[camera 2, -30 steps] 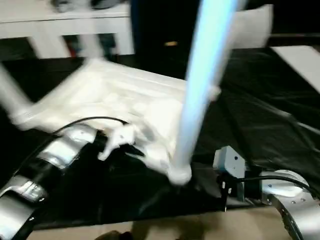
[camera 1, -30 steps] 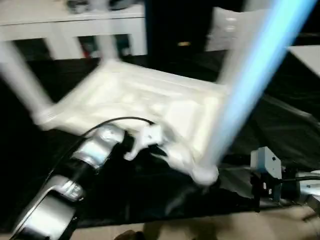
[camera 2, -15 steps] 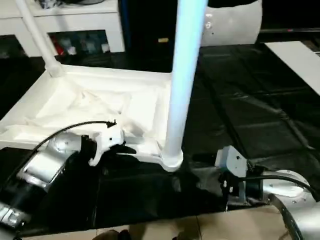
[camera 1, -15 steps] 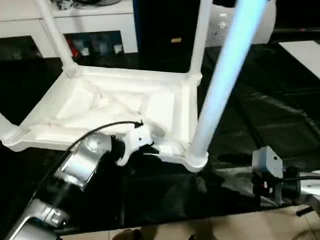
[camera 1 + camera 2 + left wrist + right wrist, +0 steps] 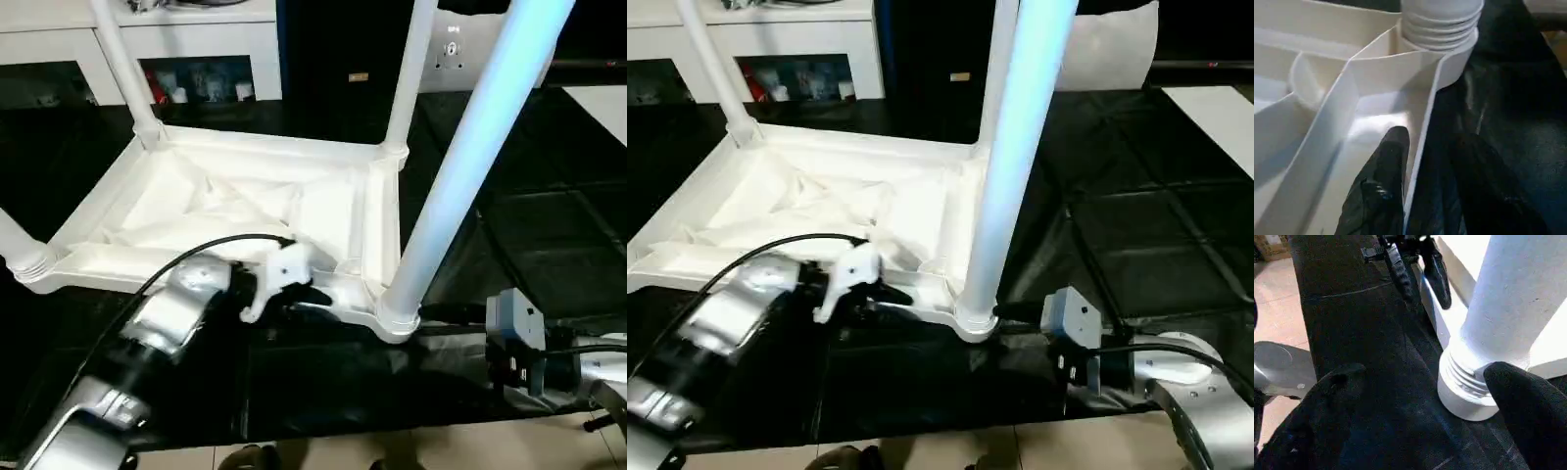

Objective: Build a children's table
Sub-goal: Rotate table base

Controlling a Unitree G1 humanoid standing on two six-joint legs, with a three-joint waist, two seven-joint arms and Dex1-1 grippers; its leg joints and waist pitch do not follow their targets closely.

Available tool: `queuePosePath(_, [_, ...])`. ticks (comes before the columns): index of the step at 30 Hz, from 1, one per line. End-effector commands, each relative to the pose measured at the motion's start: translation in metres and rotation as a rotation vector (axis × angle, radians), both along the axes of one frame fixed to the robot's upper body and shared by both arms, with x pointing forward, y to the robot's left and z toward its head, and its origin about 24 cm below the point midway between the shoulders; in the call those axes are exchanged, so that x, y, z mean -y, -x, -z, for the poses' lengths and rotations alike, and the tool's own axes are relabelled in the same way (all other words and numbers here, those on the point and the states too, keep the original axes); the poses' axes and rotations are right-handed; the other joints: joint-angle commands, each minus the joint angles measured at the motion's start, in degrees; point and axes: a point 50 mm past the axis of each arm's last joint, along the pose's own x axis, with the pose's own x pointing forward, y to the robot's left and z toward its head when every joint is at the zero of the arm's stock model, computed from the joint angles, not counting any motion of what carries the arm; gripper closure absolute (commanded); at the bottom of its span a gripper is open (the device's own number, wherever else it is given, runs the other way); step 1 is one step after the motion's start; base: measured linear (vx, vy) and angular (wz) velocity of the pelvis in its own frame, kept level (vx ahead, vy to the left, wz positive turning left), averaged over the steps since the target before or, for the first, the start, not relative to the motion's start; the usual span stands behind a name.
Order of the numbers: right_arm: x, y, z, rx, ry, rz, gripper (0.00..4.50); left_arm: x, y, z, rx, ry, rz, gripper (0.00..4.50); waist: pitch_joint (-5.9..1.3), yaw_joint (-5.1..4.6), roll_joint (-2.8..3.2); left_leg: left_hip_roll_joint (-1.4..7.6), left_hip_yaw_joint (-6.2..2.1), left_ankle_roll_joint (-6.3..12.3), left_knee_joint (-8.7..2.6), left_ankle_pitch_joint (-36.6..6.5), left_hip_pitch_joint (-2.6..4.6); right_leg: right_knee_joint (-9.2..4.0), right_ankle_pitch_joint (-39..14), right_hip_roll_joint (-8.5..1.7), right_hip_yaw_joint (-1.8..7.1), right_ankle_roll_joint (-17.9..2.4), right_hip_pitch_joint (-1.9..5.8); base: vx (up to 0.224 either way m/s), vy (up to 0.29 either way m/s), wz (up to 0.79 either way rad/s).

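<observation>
My left gripper (image 5: 1422, 196) straddles the near side rim of the children's table (image 5: 245, 211), one black finger (image 5: 1382, 191) inside the ribbed underside and the other outside on the black cover; the thin white wall stands between them, and I cannot tell whether they press it. In the right wrist view the same gripper (image 5: 1418, 271) sits astride that wall, just beside the corner. My right gripper (image 5: 1420, 421) is spread wide, holding nothing, its two pads either side of the base of the nearest leg (image 5: 460, 166) without touching it. The table lies upside down on the black-covered work surface (image 5: 549, 225), its top flat on the cover and its ribs facing up. The nearest leg rises from the corner socket (image 5: 397, 318) closest to me, with threaded rings showing where it enters the socket (image 5: 1464, 384). Two more legs stand in the far corners, one on the far left (image 5: 127, 73) and one on the far right (image 5: 407, 78), and a fourth (image 5: 20, 250) leans out of the near left corner. Behind the work surface stands a white shelf unit (image 5: 147, 39), and a strip of pale floor (image 5: 392, 450) shows at the near edge
</observation>
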Motion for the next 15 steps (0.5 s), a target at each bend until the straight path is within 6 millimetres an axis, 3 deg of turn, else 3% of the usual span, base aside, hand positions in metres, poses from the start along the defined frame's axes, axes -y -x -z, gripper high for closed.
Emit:
queuePosePath(1, [0.001, 0.000, -0.001, -0.003, 0.006, -0.006, 0.00, 0.006, 0.003, 0.005, -0.016, -0.016, 0.060, 2.97, -3.32, 0.29, -1.04, 5.26, -2.53, 6.53, -4.19, -11.22, 1.80, -4.16, -1.14, -3.88, 1.67, -15.52, 1.34, 0.000, 0.000, 0.00])
queuePosePath(5, [0.000, 0.001, -0.002, 0.001, 0.003, 0.000, 0.00, 0.015, -0.003, 0.000, -0.027, -0.001, 0.092, 2.56, -3.31, 0.37, -0.97, 5.20, -2.50, 7.13, -4.07, -10.67, 1.74, -4.09, 0.14, -3.90, 1.60, -16.26, 1.46, 0.000, 0.000, 0.00])
queuePosePath(6, [0.001, 0.002, -0.002, 0.000, 0.003, 0.002, 0.00, 0.018, -0.006, -0.002, -0.011, -0.010, 0.105, 2.46, -3.25, 0.42, -0.57, 5.21, -2.50, 6.83, -4.13, -11.58, 1.88, -4.30, -0.83, -3.82, 1.60, -16.29, 1.33, 0.000, 0.000, 0.00])
queuePosePath(8, [0.001, 0.002, -0.001, -0.001, 0.004, 0.004, 0.00, 0.019, -0.007, -0.003, 0.003, -0.015, 0.110, 2.23, -3.27, 0.47, -0.77, 5.29, -2.56, 6.51, -4.17, -12.05, 1.83, -4.24, -1.03, -3.89, 1.61, -16.49, 1.51, 0.000, 0.000, 0.00])
queuePosePath(9, [0.001, 0.003, -0.001, -0.002, 0.005, 0.006, 0.00, 0.020, -0.010, -0.001, 0.015, -0.038, 0.108, 2.23, -3.28, 0.66, -0.25, 5.33, -2.67, 6.32, -4.18, -12.38, 1.87, -4.22, -1.25, -3.96, 1.61, -16.48, 1.49, 0.000, 0.000, 0.00])
queuePosePath(11, [0.001, 0.004, -0.001, -0.002, 0.005, 0.007, 0.00, 0.019, -0.012, 0.000, 0.016, -0.049, 0.110, 2.23, -3.33, 0.60, -0.60, 5.35, -2.68, 6.17, -4.23, -12.68, 1.85, -4.23, -1.06, -3.93, 1.61, -16.26, 1.63, 0.000, 0.000, 0.00])
queuePosePath(12, [0.001, 0.005, -0.001, -0.003, 0.006, 0.009, 0.00, 0.018, -0.014, 0.002, 0.008, -0.056, 0.116, 2.23, -3.35, 0.69, -0.09, 5.29, -2.69, 6.12, -4.20, -12.64, 1.89, -4.21, -1.05, -3.96, 1.60, -16.31, 1.58, 0.000, 0.000, 0.00])
queuePosePath(15, [0.001, 0.006, -0.001, -0.005, 0.004, 0.011, 0.00, 0.014, -0.017, 0.005, 0.005, -0.071, 0.108, 2.58, -3.39, 0.62, -0.38, 5.33, -2.67, 6.11, -4.21, -12.74, 1.83, -4.22, -0.74, -3.99, 1.59, -16.59, 1.68, 0.000, 0.000, 0.00])
